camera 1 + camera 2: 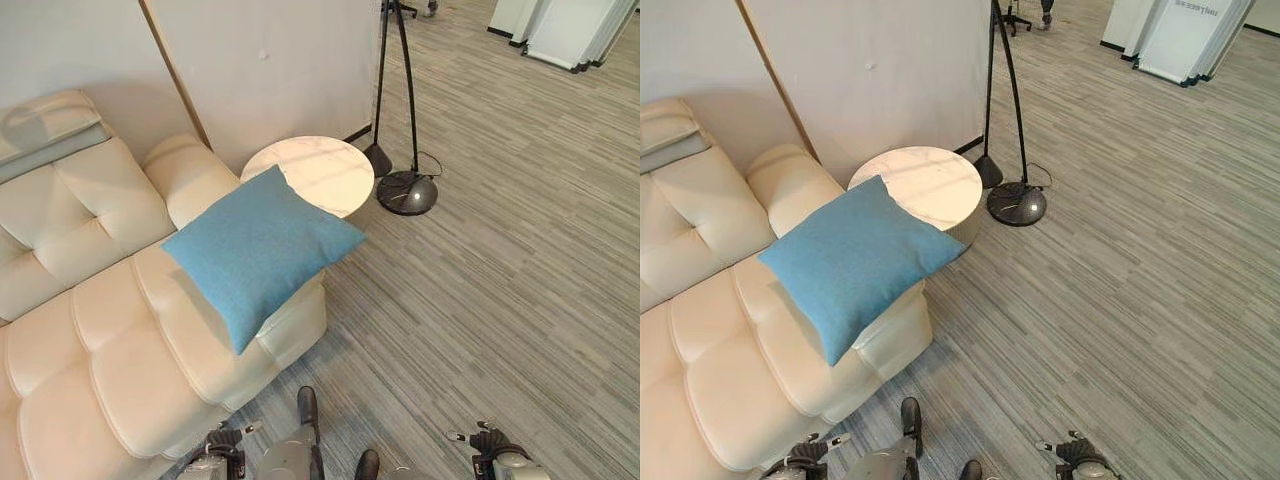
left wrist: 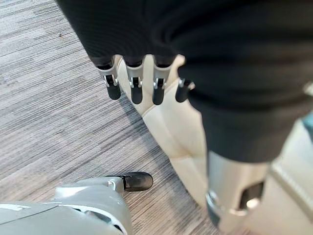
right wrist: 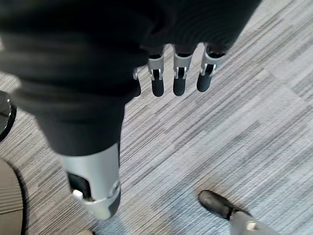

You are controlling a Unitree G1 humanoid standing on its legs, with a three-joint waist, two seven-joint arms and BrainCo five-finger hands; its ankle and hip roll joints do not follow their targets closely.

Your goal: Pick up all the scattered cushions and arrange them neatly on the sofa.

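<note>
Blue cushion (image 1: pixel 258 248) is seen lying on sofa (image 1: pixel 90 340) seat end, far corner overhanging round tabletop (image 1: pixel 325 168). Left hand (image 2: pixel 146 54) and right hand (image 3: pixel 166 44) are hung low, fingers relaxed, nothing gripped. Judged: placement done, straightening toward backrest prob. needed next

Honestly no text you can make out anywhere, just some tiny unreadable print on the white board (image 1: pixel 1185 35) way back.

Cream tufted sofa (image 1: pixel 110 340) carries one blue cushion (image 1: pixel 258 250), lying tilted over the seat's end, one corner overhanging the round white side table (image 1: pixel 315 170) (bare marble-look top). Grey striped floor (image 1: pixel 500 280) bears a floor lamp's black base (image 1: pixel 407 193).
</note>
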